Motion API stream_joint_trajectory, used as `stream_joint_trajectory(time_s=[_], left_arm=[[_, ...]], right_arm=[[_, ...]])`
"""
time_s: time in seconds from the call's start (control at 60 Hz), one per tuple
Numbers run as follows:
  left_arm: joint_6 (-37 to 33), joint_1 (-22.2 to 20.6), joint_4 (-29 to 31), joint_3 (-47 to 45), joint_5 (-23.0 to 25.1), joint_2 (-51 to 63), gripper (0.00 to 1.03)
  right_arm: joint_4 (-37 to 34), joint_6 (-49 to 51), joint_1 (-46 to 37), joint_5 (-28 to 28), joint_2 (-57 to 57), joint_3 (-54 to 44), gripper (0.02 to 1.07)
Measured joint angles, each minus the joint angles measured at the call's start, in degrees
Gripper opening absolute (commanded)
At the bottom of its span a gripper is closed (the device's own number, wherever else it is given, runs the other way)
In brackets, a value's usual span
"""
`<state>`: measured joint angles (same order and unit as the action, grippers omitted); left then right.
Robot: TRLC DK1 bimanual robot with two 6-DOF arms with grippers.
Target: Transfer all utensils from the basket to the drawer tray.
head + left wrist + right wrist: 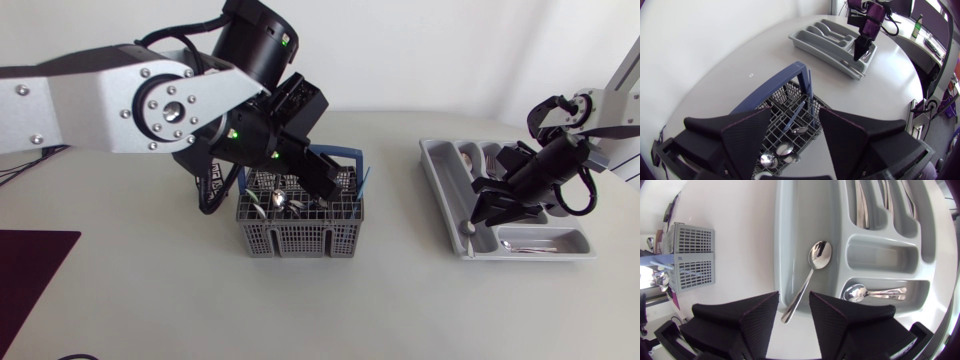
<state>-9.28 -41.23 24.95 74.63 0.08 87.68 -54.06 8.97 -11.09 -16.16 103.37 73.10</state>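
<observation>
While both arms hang over the pale round table, the task's things lie in two places well apart.

Left side: the left gripper hovers just above the grey plastic lattice cutlery basket, its two wedge fingers spread wide and touching nothing. The basket's blue arched carrying handle stands upright ahead of the fingers. Several shiny metal spoons stand or lean in the basket's cells, bowls upward, beside a thin blue rod-like piece that rests tilted against the grid.

Right side: the right gripper hangs over the near end of the light grey plastic drawer tray, fingers apart. A polished steel spoon lies tilted, its bowl in the tray's long side compartment and its handle propped on the near rim; its handle tip lies under the gap between the fingers, and neither finger presses it. A second steel spoon lies in the short crosswise compartment beside it. More metal cutlery handles fill the parallel slots at the tray's far end.

A dark maroon flat patch lies at the table's edge, far from basket and tray.
</observation>
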Motion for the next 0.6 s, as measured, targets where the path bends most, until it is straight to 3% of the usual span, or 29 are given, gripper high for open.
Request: stream_joint_trajectory(time_s=[0.333,0.5,0.6], left_arm=[[0.00,0.00,-0.48,-1.11,0.00,-0.17,0.69],[0.00,0.00,-0.87,-1.25,0.00,-0.22,0.69],[-0.02,0.00,-1.03,-1.60,0.00,-0.22,0.69]], right_arm=[[1.29,-6.88,2.19,5.01,6.69,0.02,0.49],[4.02,-9.05,2.86,6.47,7.02,-0.42,0.43],[6.29,-10.12,3.85,7.48,7.13,-1.79,0.33]])
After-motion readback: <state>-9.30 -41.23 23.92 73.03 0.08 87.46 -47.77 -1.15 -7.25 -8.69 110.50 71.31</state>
